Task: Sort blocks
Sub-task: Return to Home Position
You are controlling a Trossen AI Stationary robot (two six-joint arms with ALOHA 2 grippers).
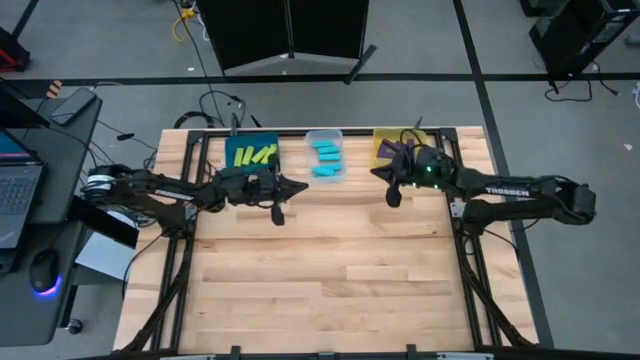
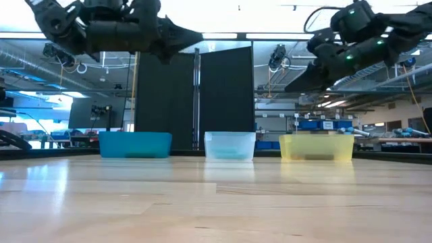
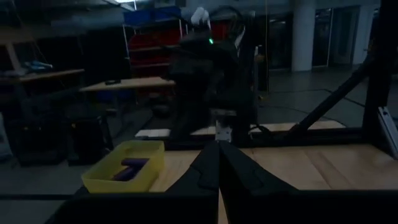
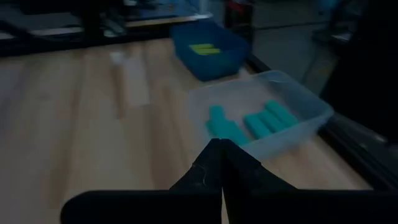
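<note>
Along the far edge of the counter (image 1: 330,270) three bins sit in a row. The blue bin (image 2: 135,144) has the lime green blocks (image 1: 252,155), the clear bin (image 2: 230,145) has the cyan blocks (image 1: 327,160), and the yellow bin (image 2: 316,146) has the purple blocks (image 3: 130,168).

From above, the right arm covers a good chunk of the yellow bin, so I can't count the purple ones. From counter height the bin walls blur out pretty much every block.

The left pincer (image 1: 298,188) hangs in the air just in front of the gap between the blue and clear bins, fingers pressed together with nothing in them. The right pincer (image 1: 377,172) hangs between the clear and yellow bins, also closed up and empty.

The counter is pale wood planks on a black frame. The room behind has a black panel (image 2: 196,101), shelving and ceiling lights. A laptop (image 1: 15,190) sits on a side desk off to the left.
</note>
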